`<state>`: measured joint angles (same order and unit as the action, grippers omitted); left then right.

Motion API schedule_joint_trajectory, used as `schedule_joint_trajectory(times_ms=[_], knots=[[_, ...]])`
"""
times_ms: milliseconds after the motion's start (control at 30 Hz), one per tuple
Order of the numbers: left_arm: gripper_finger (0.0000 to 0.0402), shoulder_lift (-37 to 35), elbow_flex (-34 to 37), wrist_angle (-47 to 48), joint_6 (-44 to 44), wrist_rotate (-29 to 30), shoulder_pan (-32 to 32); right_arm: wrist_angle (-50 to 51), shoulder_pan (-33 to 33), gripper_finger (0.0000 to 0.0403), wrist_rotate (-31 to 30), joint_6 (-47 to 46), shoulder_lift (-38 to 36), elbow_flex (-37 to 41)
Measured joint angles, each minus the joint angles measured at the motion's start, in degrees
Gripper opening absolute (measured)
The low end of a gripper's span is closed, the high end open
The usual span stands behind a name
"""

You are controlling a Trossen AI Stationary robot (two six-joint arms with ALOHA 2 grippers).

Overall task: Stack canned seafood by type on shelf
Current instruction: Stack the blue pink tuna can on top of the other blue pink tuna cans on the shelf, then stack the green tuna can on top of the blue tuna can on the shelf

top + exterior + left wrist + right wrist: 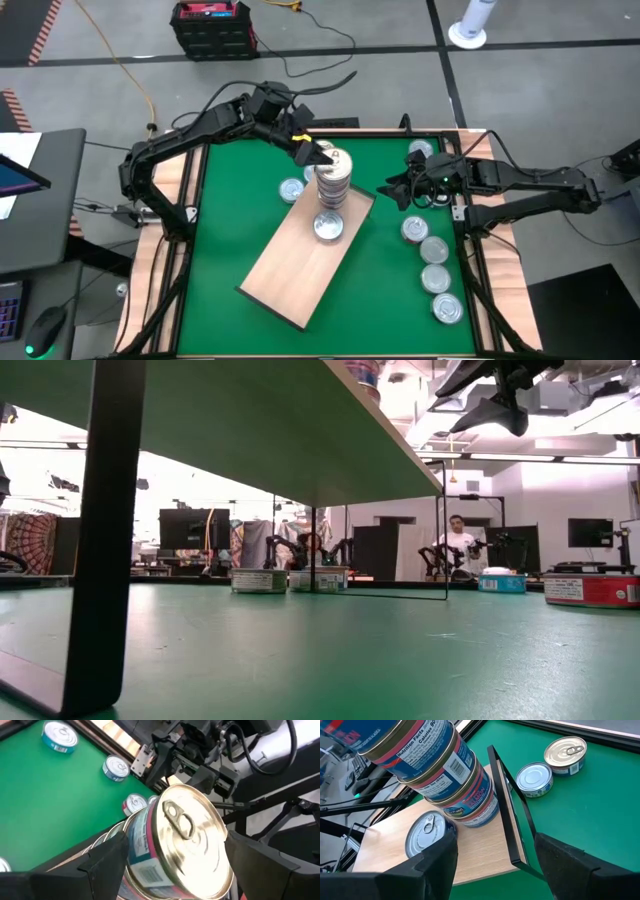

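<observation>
A tall stack of tins (333,178) is seen on the far end of the shelf (300,270), a light wooden board on thin black legs set diagonally across the green table (230,220). The left gripper (322,153) is placed at the top of this stack, and in the left wrist view its two dark fingers (107,857) are seen spread wide on either side of the gold-lidded top tin (182,845), with no gap visible between either finger and the tin. The top tin is seen slightly tilted and offset on the tins beneath it, whose blue and pink labels (445,775) are shown in the right wrist view. A single silver-lidded tin (329,228) is set on the board just in front of the stack. The right gripper (398,190) is held off the board's far right corner, near the stack but apart from it, with its fingers (427,862) parted and nothing between them. One tin (291,189) lies on the table at the board's left edge. Four more tins (434,265) are lined up along the table's right edge, and another (421,150) is seen at the far right corner. In the low view the shelf's underside (250,420) and a black leg (100,540) are shown.
</observation>
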<state>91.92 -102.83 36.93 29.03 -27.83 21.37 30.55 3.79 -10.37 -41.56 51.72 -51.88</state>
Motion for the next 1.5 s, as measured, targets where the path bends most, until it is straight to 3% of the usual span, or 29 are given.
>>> schedule_joint_trajectory(times_ms=[333,667,933,1200,1500], knots=[[0.0318,-0.3,-1.3,-0.3,-5.3,3.2,1.3,0.0,0.0,0.0285,0.0,-0.6,0.0,0.0],[0.0318,-5.7,2.0,6.0,-10.9,2.0,10.2,0.2,0.0,0.0285,0.3,-1.7,0.0,0.0],[0.0318,-13.5,21.7,4.7,-14.0,2.4,15.8,0.3,0.0,0.0285,0.6,-2.1,0.0,0.0],[0.0318,-17.4,45.0,-4.5,-1.9,2.5,20.2,0.3,0.5,0.0285,0.6,-2.1,0.0,0.0],[0.0317,-12.2,48.9,-3.6,-1.4,18.2,19.3,0.3,0.5,0.0285,0.5,-2.0,0.0,0.0]])
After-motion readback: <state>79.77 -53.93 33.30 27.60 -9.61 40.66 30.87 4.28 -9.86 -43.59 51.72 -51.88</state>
